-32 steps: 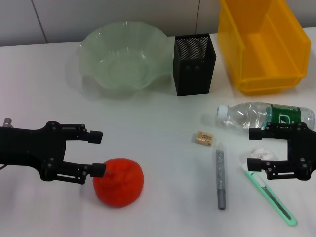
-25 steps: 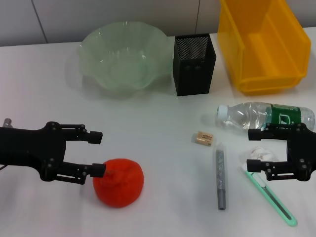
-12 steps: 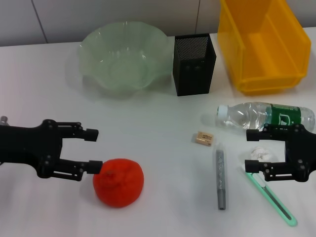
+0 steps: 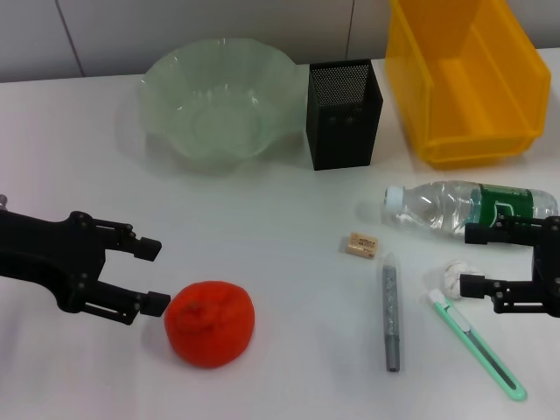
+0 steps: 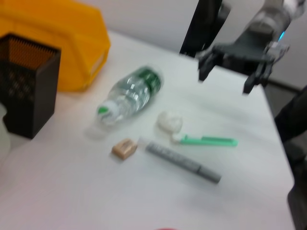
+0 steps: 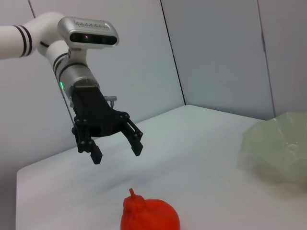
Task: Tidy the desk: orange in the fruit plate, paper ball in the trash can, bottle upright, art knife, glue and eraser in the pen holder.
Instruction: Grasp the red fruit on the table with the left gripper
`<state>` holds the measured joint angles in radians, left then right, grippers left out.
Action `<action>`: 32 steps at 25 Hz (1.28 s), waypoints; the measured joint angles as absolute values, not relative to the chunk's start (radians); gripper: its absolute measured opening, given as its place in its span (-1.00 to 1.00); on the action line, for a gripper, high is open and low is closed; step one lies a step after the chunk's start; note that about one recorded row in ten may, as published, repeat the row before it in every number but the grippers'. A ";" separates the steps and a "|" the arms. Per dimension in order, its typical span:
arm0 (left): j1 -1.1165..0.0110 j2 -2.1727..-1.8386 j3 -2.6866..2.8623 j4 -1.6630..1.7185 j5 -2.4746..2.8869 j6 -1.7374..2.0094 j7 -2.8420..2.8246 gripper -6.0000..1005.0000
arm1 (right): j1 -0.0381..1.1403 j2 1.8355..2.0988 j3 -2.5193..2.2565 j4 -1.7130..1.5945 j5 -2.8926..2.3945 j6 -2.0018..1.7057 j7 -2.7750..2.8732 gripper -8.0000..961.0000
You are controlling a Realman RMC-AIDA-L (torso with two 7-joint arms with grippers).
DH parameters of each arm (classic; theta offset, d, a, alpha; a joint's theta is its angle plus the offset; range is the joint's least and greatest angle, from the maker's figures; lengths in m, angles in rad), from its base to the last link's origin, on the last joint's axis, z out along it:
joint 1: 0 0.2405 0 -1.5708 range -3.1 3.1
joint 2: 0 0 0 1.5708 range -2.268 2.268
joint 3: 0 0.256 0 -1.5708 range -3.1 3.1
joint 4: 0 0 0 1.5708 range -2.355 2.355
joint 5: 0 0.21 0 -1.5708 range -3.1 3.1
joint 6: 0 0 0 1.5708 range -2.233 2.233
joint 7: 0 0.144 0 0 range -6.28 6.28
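The left gripper (image 4: 149, 276) hung with its two black fingers spread apart and holding nothing, just at 9 o'clock of the red-orange, wrinkle-skinned orange (image 4: 210, 323), which lay loose on the plain white desk (image 4: 262, 219) toward the near edge. To seat the fruit well, the fingers would need to straddle its widest girth and close gently, since the round skin could roll out of a shallow pinch. The wide pale-green glass fruit plate (image 4: 219, 105) with its wavy rim stood well apart at 12 o'clock, so the carry should clear that rim before release. The right gripper (image 4: 471, 260) also stood open and empty, at 3 o'clock of the crumpled white paper ball (image 4: 457, 276), between the lying clear plastic bottle (image 4: 464, 206) and the slim mint-green art knife (image 4: 477, 346).
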<state>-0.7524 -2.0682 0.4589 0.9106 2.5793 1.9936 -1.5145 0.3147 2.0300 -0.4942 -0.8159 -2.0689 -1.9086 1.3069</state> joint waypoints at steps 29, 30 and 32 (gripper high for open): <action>-0.608 -2.072 0.977 0.821 2.276 1.662 -1.499 0.44 | 0.338 2.046 -0.507 -0.805 -2.074 -1.903 1.298 0.62; -0.608 -2.072 0.979 0.819 2.276 1.661 -1.496 0.44 | 0.339 2.046 -0.507 -0.805 -2.074 -1.903 1.298 0.62; -0.606 -2.073 0.984 0.819 2.270 1.659 -1.485 0.43 | 0.340 2.046 -0.506 -0.805 -2.074 -1.900 1.298 0.62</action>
